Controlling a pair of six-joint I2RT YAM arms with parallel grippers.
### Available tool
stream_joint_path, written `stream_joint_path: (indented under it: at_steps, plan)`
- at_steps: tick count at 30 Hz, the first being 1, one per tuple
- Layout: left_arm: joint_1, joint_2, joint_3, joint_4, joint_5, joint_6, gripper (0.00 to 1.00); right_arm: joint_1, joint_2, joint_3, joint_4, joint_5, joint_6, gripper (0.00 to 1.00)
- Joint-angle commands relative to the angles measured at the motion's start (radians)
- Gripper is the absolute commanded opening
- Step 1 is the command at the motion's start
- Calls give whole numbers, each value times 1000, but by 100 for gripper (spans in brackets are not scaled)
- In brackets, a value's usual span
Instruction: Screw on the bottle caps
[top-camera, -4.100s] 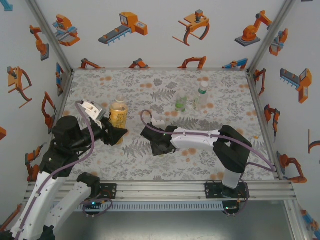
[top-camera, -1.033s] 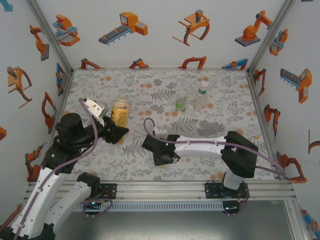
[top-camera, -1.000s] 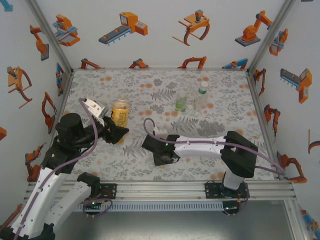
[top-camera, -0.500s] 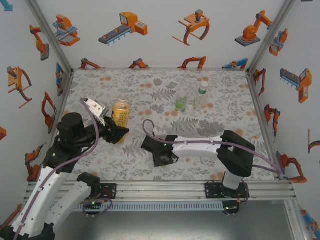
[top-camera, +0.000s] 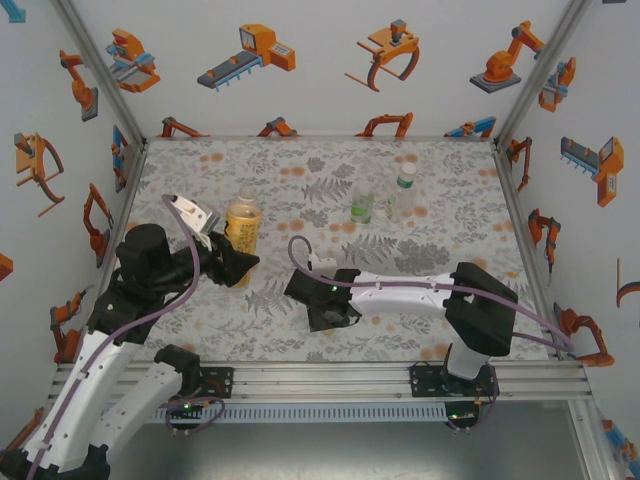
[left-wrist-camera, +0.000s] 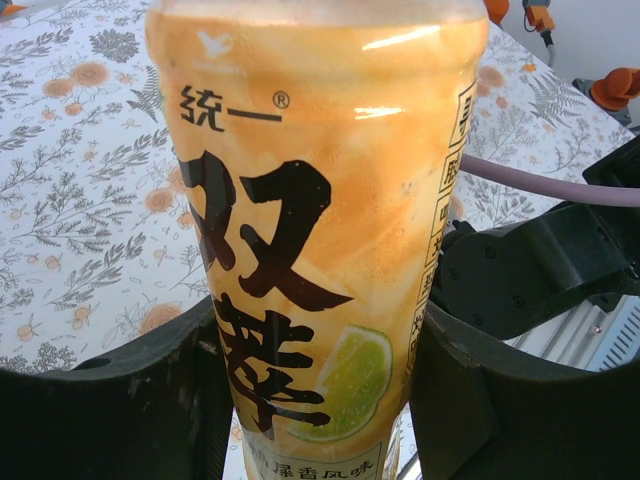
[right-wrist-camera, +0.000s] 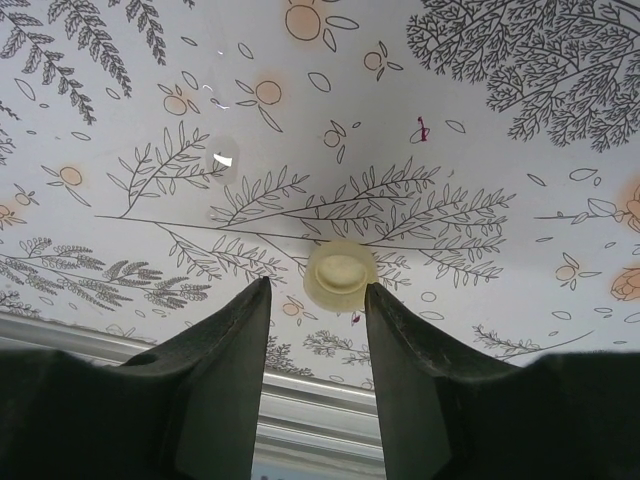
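Picking up the pale cap (right-wrist-camera: 341, 275) looks like the step in hand. The right gripper (right-wrist-camera: 316, 290) hangs low over the table (right-wrist-camera: 480, 150) with its jaws narrowly apart and nothing clamped between them. The cap lies flat on the table just past the fingertips, closer to 1 of them and perhaps touching it.

To do this well, the gripper should centre on the cap and descend until both fingers (right-wrist-camera: 225, 340) flank its rim. It should then close squarely, so the small round piece does not squirt out sideways.

The left gripper (top-camera: 238, 264) is clamped on the lower body of the amber bottle (left-wrist-camera: 320, 230), holding it upright toward the table's left side. The 2 clear bottles (top-camera: 362, 207) stand close together, well apart from both arms, toward the far side.
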Motion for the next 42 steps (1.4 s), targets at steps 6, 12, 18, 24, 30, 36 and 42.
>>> stream_joint_path:
  at_steps: [6, 12, 18, 24, 30, 36, 42]
  plan:
    - [3, -3, -8, 38, 19, -15, 4, 6, 20, -5, -27, 1, 29, 44]
    - [2, -5, -10, 38, 17, -17, 4, 4, 36, -3, -25, -6, 31, 45]
    - [3, -6, -11, 37, 15, -17, 4, 3, 42, -13, -23, -11, 40, 47]
    - [3, -8, -11, 39, 16, -19, 4, -1, 53, -21, -7, -23, 40, 46]
    - [5, -13, -11, 37, 14, -19, 4, -13, 53, -46, 19, -42, 46, 43]
    - [3, -13, -12, 36, 14, -19, 4, -33, 31, -96, 64, -68, 64, 34]
    - [4, -14, -11, 36, 15, -20, 4, -60, -22, -172, 133, -86, 91, 25]
